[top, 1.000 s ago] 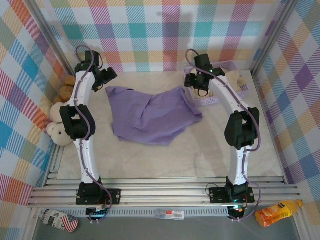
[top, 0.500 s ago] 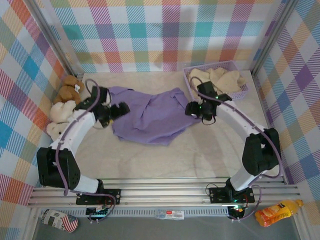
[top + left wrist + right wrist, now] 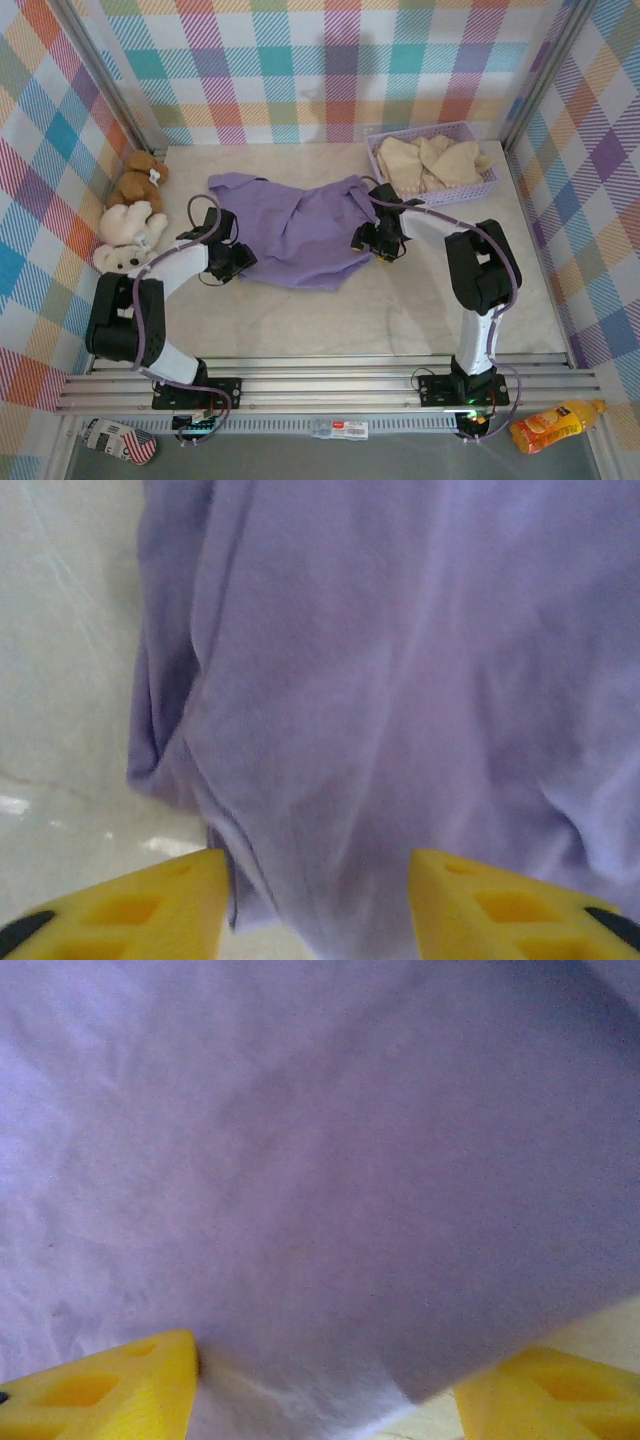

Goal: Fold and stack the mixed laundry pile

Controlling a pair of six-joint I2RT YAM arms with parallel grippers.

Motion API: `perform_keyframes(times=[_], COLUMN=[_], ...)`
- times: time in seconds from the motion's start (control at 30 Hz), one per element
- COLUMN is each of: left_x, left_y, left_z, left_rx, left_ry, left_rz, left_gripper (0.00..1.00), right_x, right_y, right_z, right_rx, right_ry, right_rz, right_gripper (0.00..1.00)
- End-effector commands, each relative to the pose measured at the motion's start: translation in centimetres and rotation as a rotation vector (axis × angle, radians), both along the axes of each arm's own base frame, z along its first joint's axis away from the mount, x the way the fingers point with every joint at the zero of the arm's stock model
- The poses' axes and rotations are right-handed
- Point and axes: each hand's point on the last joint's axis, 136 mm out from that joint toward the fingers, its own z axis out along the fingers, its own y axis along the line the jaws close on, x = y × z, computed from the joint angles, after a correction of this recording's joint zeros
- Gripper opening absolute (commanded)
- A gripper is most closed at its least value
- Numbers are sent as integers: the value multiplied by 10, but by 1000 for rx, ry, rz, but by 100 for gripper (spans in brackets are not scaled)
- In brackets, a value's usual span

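The lavender-purple shirt (image 3: 300, 228) lies crumpled and spread in the middle of the table. My left gripper (image 3: 238, 262) is low at its near-left edge. In the left wrist view the yellow fingers (image 3: 150, 900) stand apart and the left gripper (image 3: 318, 880) is open, with the shirt's hem (image 3: 300, 780) between the jaws. My right gripper (image 3: 366, 242) is low at the shirt's right edge, and the right gripper (image 3: 325, 1385) is open over a purple corner (image 3: 330, 1210) of the shirt. The cream-beige garment (image 3: 430, 160) lies bunched in the basket.
The lavender mesh basket (image 3: 470, 194) stands at the back right corner. Two teddy bears, a brown one (image 3: 137, 180) and a cream one (image 3: 125, 240), lie along the left wall. Plaid walls close in three sides. Bare table (image 3: 330, 320) lies in front of the shirt.
Both arms have come down from the back of the table to the shirt's left and right edges. The left jaws have narrowed around the hem.
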Motion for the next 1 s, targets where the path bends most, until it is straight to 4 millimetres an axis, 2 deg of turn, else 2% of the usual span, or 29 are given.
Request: perform_keyframes(times=[0.0,0.03,0.1,0.2,0.23,0.33,0.4,0.47,0.53,0.57,0.6,0.63,0.67,0.77,0.8,0.83,0.97], left_x=[32,36,42,47,49,55,68,87,114,124,133,139,142,140,135,127,86], left_y=[2,3,3,1,0,3,6,7,4,3,-1,-6,-9,-17,-15,-11,0], left_z=[6,5,8,26,35,62,75,79,70,64,52,41,35,38,43,49,64], left_rx=[38,52,75,80,80,109,139,172,197,201,191,176,164,130,131,143,166], left_ry=[-70,-64,-44,-52,-65,-110,-143,-157,-145,-127,-85,-39,-4,1,-15,-24,-42], left_rz=[31,25,6,-25,-35,-54,-69,-84,-104,-108,-121,-134,-137,-145,-144,-143,-156], left_gripper=[30,17,0,0,0,0,0,0,0,3,13,48,70,95,100,100,100], right_x=[13,14,20,36,41,56,65,72,82,85,88,91,92,91,89,87,69], right_y=[10,9,9,8,7,3,0,-3,-4,-6,-6,-7,-8,-11,-12,-13,-13], right_z=[7,3,-1,4,8,22,26,25,24,23,22,22,23,30,33,37,48], right_rx=[20,9,-18,-55,-64,-74,-79,-85,-100,-107,-112,-114,-115,-112,-113,-111,-79], right_ry=[-39,-37,-36,-62,-77,-125,-135,-128,-128,-127,-127,-126,-127,-138,-144,-150,-153], right_rz=[-3,3,17,16,5,-20,-32,-32,-28,-29,-28,-31,-31,-26,-23,-21,-3], right_gripper=[56,49,35,4,0,0,0,2,3,4,5,8,14,45,52,56,60])
